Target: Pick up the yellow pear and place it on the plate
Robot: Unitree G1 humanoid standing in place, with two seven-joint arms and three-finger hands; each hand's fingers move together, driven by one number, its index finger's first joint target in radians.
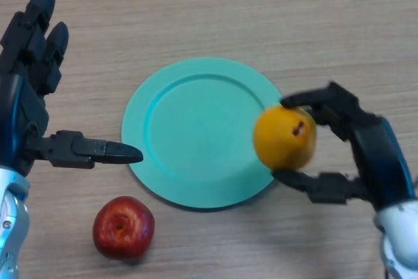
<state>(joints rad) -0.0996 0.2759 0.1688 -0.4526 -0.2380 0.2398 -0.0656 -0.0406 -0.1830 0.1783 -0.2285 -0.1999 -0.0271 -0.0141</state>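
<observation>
A yellow pear (284,137) with a brown stem end hangs over the right rim of the round turquoise plate (196,129). My right hand (366,155) is shut on it, fingers curled around its far side and thumb on its near side. The plate lies flat in the middle of the wooden table and has nothing resting on it. My left hand (29,89) is open at the left edge, fingers straight and pointing away, thumb stretched toward the plate's left rim without touching it.
A red apple (123,227) lies on the table just in front of the plate's lower left rim, close to my left thumb. The wooden table (261,11) stretches beyond the plate.
</observation>
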